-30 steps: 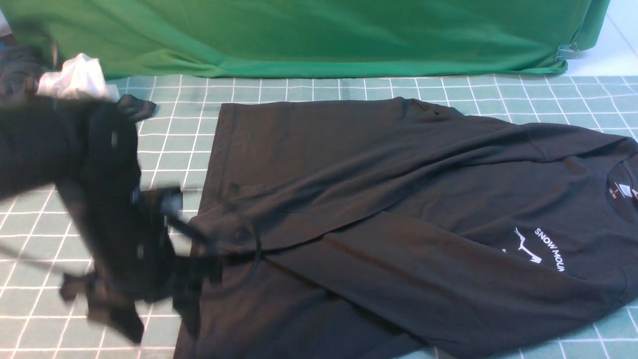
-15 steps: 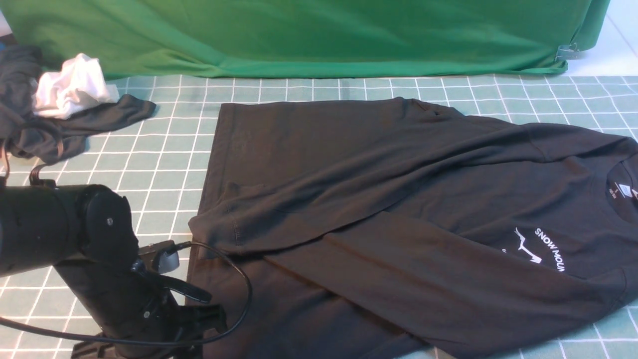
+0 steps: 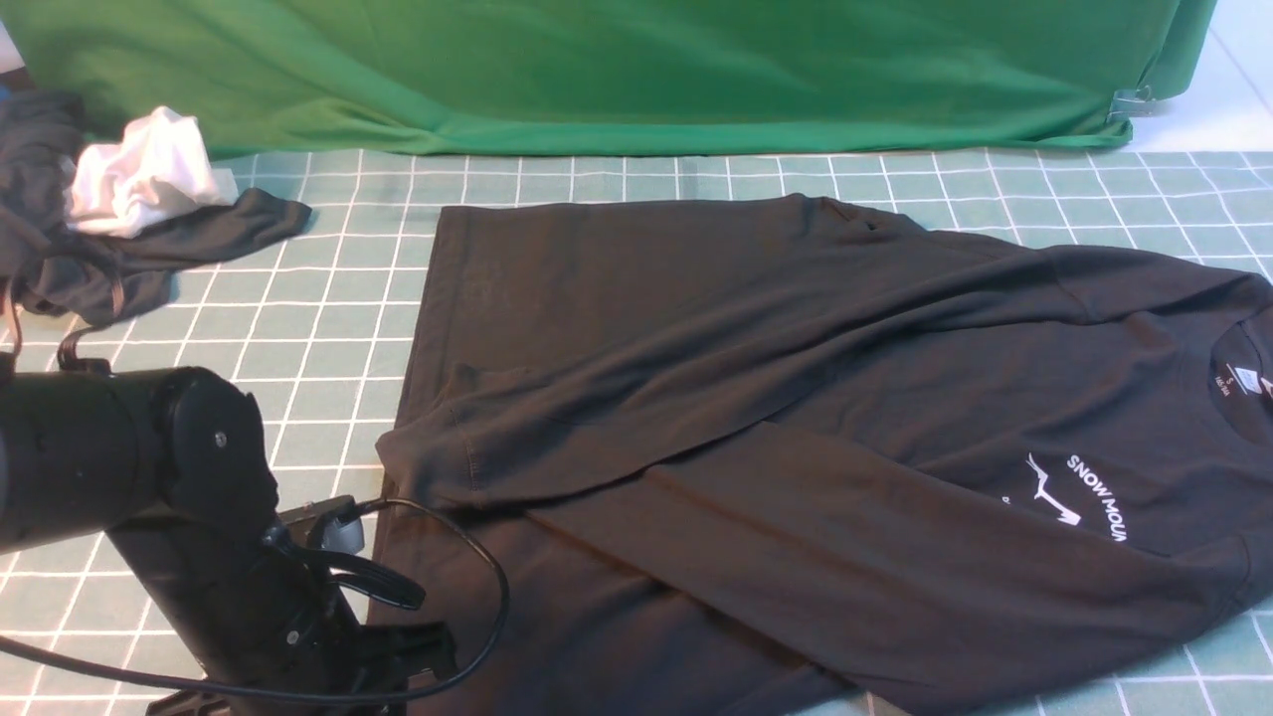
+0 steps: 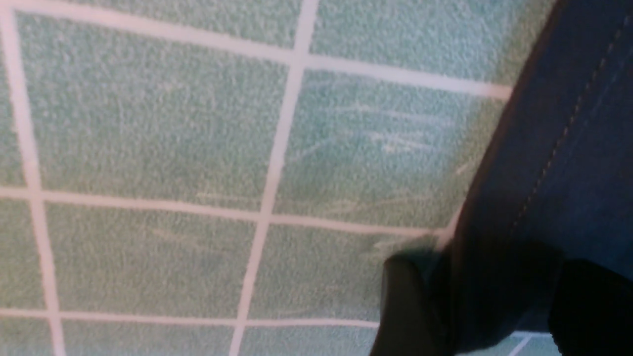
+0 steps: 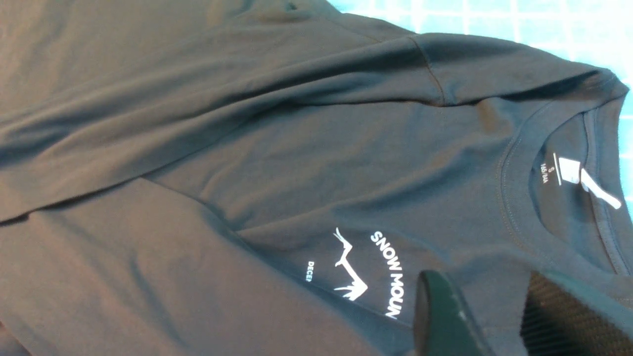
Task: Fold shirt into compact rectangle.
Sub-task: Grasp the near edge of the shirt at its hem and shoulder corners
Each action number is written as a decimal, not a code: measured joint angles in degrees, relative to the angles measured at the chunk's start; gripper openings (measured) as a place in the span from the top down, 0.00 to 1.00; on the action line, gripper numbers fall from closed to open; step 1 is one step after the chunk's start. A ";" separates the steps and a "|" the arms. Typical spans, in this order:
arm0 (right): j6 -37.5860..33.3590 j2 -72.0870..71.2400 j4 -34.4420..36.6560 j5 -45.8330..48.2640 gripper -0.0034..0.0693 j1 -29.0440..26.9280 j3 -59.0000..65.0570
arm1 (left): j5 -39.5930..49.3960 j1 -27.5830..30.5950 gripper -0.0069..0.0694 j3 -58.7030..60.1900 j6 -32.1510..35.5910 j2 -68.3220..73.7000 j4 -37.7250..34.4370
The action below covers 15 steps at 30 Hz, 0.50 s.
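The shirt (image 3: pixel 796 398) lay spread across the middle and right of the desk (image 3: pixel 328 328). Its collar pointed right and its hem left, and the sleeves were folded in over the body. The white mountain print sat near the right edge, partly covered by a sleeve.

The left arm (image 3: pixel 119 447) reached in low at the near left, and a black cable (image 3: pixel 487 587) looped beside the shirt's near-left corner. In the left wrist view, the left tool (image 4: pixel 489 277) had its fingers (image 4: pixel 410 306) on either side of the stitched hem edge. I could not tell whether they pressed the cloth.

The right tool (image 5: pixel 479 287) hung over the chest print with its fingers spread and nothing between them.

At the far left, a dark grey garment (image 3: pixel 60 259) lay bunched with a white cloth (image 3: pixel 139 179), well apart from the shirt. A green backdrop (image 3: pixel 597 70) hung along the far edge.
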 joint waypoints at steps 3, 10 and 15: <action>0.00 0.00 0.00 0.00 0.63 0.00 0.00 | -0.66 0.00 0.44 0.55 -0.13 0.00 -0.56; 0.00 0.00 0.00 0.00 0.63 0.00 0.00 | -1.36 0.00 0.57 0.80 2.87 0.00 -0.99; 0.00 0.00 0.00 0.00 0.63 0.00 0.00 | -2.14 0.00 0.82 0.97 7.89 0.00 -1.45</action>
